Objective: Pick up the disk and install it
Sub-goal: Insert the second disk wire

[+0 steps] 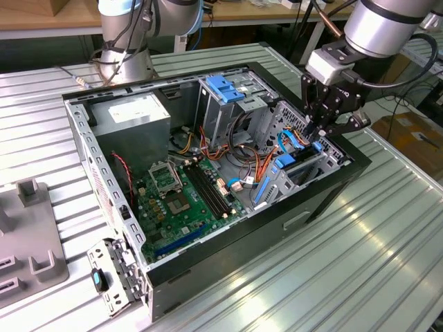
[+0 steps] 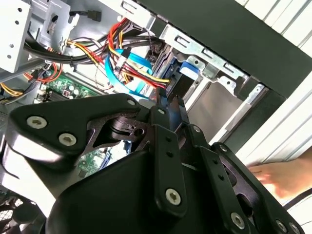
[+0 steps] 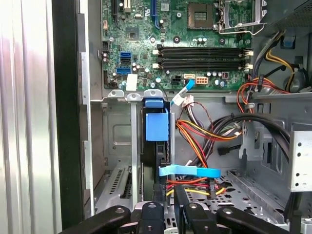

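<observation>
Exterior view: gripper [image 1: 321,131] pinches the disk [image 1: 299,160] upright in its bay at the case's [image 1: 228,256] right end. Stiff, probably fairly heavy and shock-sensitive; best held by its narrow edges.

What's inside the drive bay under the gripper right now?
The black hard disk with blue plastic side rails stands on edge in the grey metal drive bay, directly below the black gripper. Its lower end and connectors are hidden by the gripper and cables.

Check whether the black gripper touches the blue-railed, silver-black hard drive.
Cannot tell. In the first wrist view the gripper overlaps the end of the hard drive, hiding any gap.
</observation>
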Motion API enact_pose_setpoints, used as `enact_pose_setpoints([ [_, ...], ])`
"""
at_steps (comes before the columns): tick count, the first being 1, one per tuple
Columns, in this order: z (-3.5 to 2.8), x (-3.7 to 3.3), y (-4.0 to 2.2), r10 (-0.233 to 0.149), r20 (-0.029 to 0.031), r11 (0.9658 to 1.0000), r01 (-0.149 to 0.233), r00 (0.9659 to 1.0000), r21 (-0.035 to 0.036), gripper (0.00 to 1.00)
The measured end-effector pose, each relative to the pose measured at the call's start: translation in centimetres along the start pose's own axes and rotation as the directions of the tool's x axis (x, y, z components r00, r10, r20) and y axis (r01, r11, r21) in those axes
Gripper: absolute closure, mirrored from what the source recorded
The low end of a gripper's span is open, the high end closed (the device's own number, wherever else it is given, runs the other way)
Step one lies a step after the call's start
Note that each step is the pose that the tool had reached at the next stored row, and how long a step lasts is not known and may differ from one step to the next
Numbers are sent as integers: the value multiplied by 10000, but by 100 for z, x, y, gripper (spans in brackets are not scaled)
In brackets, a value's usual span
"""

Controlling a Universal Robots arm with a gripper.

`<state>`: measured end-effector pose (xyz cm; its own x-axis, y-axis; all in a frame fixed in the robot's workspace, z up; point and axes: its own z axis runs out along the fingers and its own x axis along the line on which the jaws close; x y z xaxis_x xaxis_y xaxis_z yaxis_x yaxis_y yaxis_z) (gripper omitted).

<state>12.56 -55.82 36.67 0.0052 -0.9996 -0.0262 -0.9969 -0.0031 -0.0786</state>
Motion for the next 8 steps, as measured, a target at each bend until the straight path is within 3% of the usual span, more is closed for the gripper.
enact_pose_setpoints([
  [8,-2,0,27,0,0,10000,0,10000,0,76],
])
